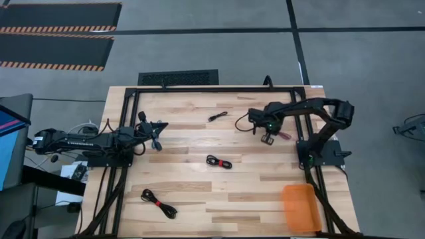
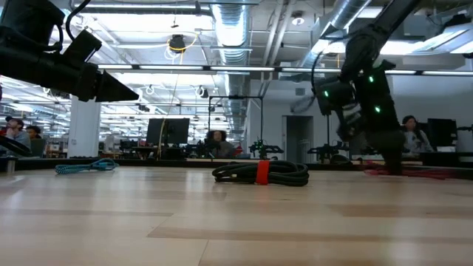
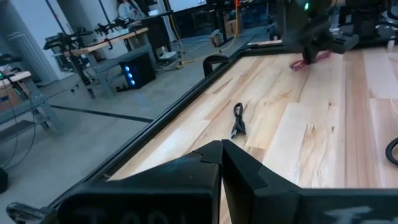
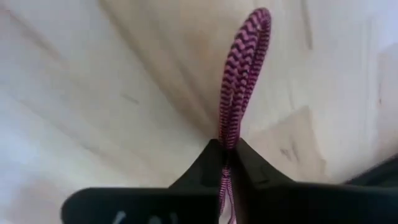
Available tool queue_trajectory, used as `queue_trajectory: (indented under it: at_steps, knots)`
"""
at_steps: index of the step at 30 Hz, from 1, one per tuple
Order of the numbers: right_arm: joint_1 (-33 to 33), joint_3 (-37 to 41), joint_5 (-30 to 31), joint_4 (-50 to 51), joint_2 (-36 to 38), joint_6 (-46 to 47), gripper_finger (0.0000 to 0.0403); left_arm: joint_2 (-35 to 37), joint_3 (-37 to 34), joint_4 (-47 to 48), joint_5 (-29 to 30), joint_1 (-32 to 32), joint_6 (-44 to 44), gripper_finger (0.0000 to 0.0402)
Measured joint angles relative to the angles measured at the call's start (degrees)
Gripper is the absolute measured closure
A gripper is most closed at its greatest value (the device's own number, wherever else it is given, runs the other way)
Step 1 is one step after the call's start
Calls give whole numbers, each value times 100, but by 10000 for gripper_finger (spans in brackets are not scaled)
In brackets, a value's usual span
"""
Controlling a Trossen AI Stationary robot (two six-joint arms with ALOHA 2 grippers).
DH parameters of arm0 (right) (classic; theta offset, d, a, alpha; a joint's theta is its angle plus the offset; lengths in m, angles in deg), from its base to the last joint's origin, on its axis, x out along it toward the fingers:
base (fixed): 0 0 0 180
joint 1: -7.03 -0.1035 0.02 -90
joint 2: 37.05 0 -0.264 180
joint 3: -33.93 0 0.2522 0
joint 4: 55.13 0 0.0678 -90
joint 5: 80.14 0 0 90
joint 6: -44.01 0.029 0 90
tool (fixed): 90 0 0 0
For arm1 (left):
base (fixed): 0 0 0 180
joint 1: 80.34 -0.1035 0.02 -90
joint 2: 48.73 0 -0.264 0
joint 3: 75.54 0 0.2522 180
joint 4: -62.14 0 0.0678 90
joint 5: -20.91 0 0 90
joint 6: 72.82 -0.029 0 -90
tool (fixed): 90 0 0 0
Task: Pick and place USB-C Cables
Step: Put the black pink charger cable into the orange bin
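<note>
— Where's the cable it's after?

— The red-and-black braided cable (image 4: pixel 239 81) is pinched in the right gripper (image 4: pixel 227 155). The two fingers are closed tight on it, and a loop of the braid sticks out past the tips over the wooden table (image 1: pixel 192 199). From above, that gripper (image 1: pixel 267 138) sits toward the far right part of the table, with a bit of reddish cable (image 1: pixel 284 135) trailing just beside it.

— And the other cables?

— Spread around. A small black cable (image 1: pixel 217 116) lies near the far edge, well apart from the rest. A black coil with a red tie (image 1: pixel 219 162) is about mid-table, and a longer black-and-red bundle (image 1: pixel 159 203) lies near the front left. At table height I can also see a teal cable (image 2: pixel 86 167) off to one side.

— What's the left arm doing?

— The left gripper (image 1: pixel 159 126) hangs over the left side of the table, fingers pressed together with nothing between them.

— Anything else on there?

— An orange translucent bin (image 1: pixel 299 208) at the front right corner, apart from every cable.
</note>
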Motion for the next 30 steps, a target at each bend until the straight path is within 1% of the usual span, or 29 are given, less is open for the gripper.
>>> queue_trajectory:
  at_steps: [2,4,7,11,15,19,21,25,30]
  knots:
    - [-155,-196,-70,4,172,348,372,-1,-2,0,11,-1,0,401]
    - [-345,-412,-96,23,412,805,375,0,-1,0,20,-1,0,401]
    - [-791,-658,-187,18,933,1807,389,0,-2,0,20,-1,0,401]
    - [-1745,-684,-262,179,1724,3264,393,-1,-1,30,13,-1,4,401]
    - [-2768,-684,-356,966,2308,5024,386,-2,-1,132,-49,-1,101,401]
    - [-3873,-684,-849,1982,2606,6894,385,-2,-2,242,-50,1,273,401]
    - [-4466,-684,-1173,2255,2693,7649,387,-2,-2,243,-50,-1,315,401]
    - [-5555,-684,-1922,2160,2758,8886,384,0,0,221,-42,1,313,401]
    - [-6741,-683,-2364,2146,2697,10398,385,-2,-2,212,74,1,260,401]
